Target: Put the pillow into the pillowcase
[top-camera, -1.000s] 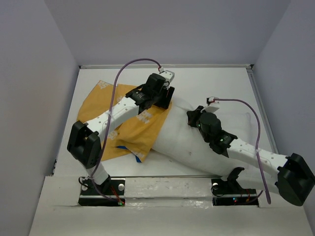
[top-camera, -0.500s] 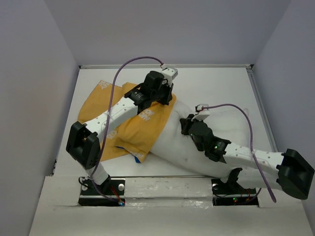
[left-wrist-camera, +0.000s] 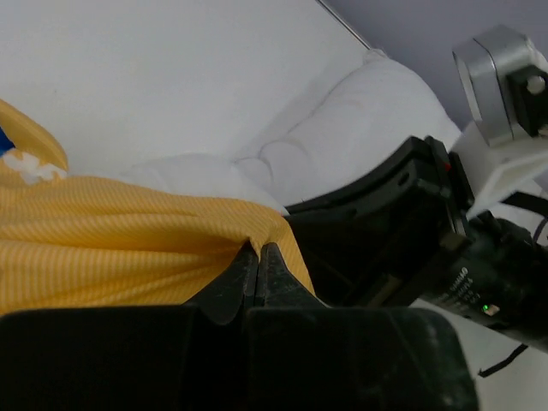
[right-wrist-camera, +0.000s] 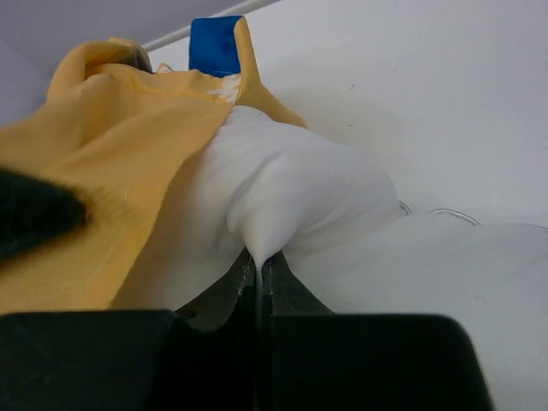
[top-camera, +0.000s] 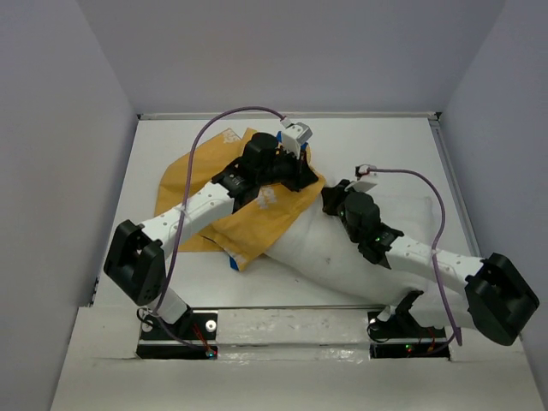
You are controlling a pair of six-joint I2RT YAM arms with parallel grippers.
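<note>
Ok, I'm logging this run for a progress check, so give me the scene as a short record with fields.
pillow: white, one end inside the pillowcase, most of it outside
pillowcase: yellow face up, mouth drawn over the pillow's end
left fingers: shut on the pillowcase edge
right fingers: shut on a pinch of pillow fabric
surface: white table

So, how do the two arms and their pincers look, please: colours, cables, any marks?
Both arms have white tube links dotted with small holes, left arm and right arm, joined by bulky black joints. A thin purple cable runs along each. Small green lights glow on the right arm. The left pincer and right pincer have dark, tapered fingers.
</note>
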